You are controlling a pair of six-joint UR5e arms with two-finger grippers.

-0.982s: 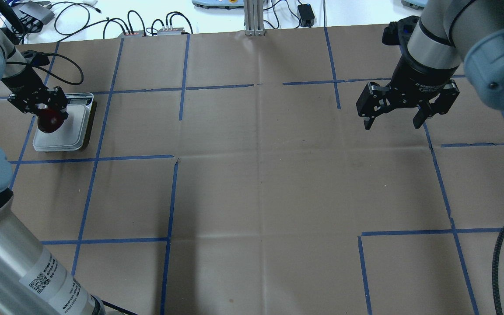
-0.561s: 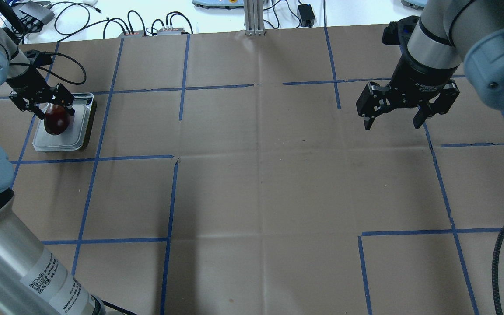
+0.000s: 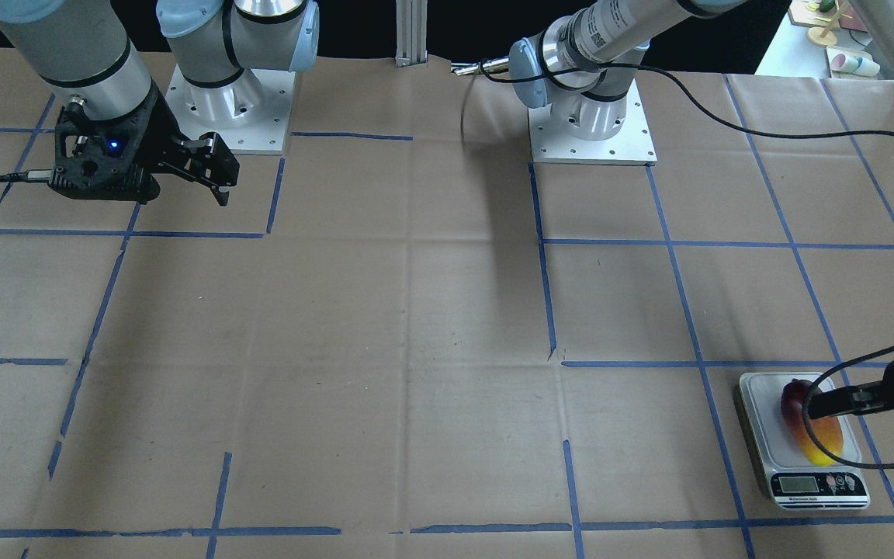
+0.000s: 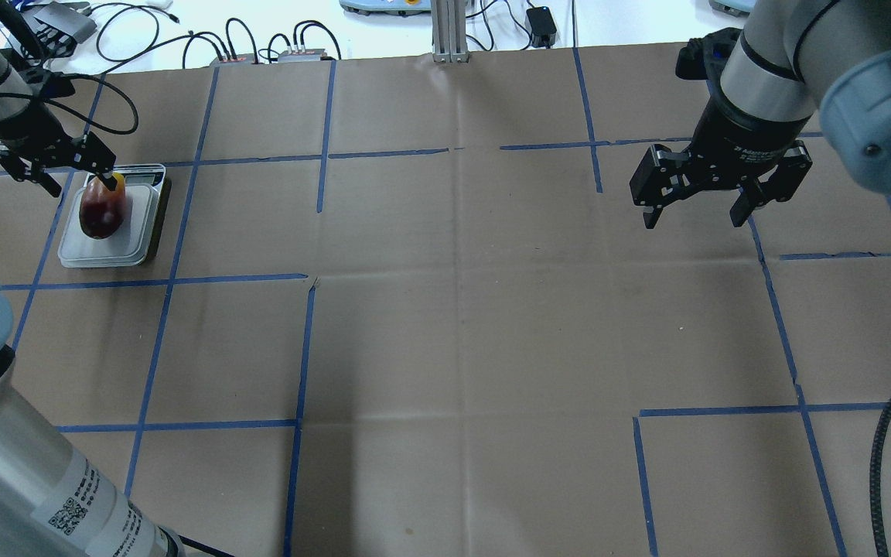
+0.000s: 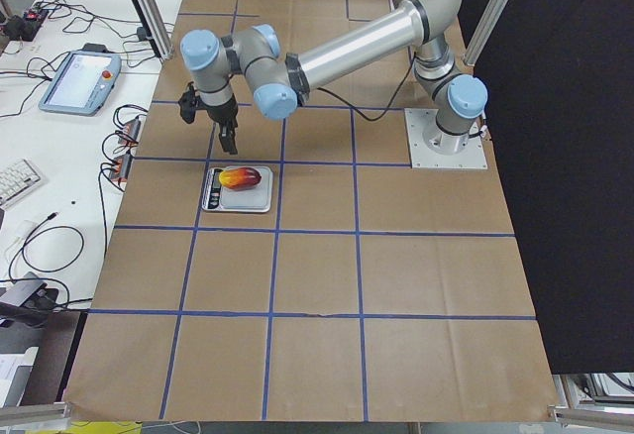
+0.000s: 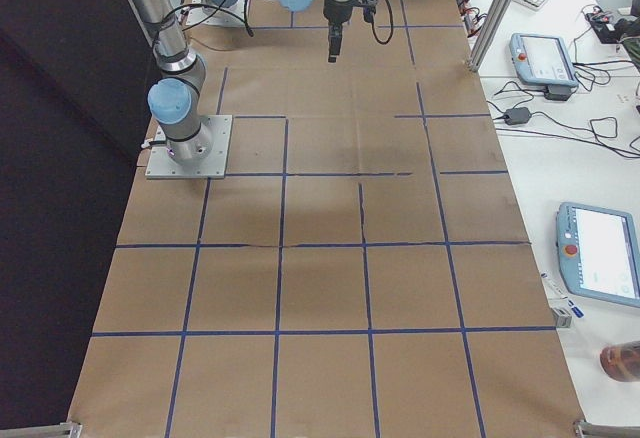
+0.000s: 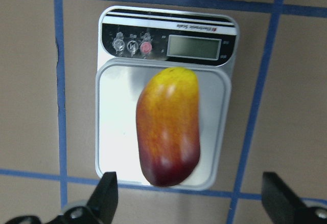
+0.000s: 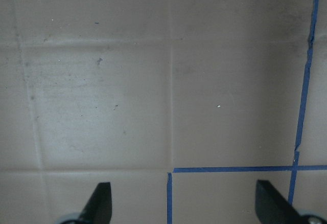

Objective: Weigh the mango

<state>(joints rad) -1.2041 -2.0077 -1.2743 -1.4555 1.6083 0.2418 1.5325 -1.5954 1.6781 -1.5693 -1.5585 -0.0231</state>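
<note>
mango (image 7: 167,127) on scale (image 7: 115,132), left hand (image 4: 80,184) above it, right hand (image 4: 694,223) well apart

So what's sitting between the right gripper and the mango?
Nothing. In the overhead view, only bare brown paper crossed by blue tape lines stretches from the right gripper to the mango on the scale.

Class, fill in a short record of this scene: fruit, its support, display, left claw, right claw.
fruit: mango, lying on its side
support: scale, mango on its platform
display: reading not legible
left claw: open, above scale, clear of mango
right claw: open, empty, over the table
</note>
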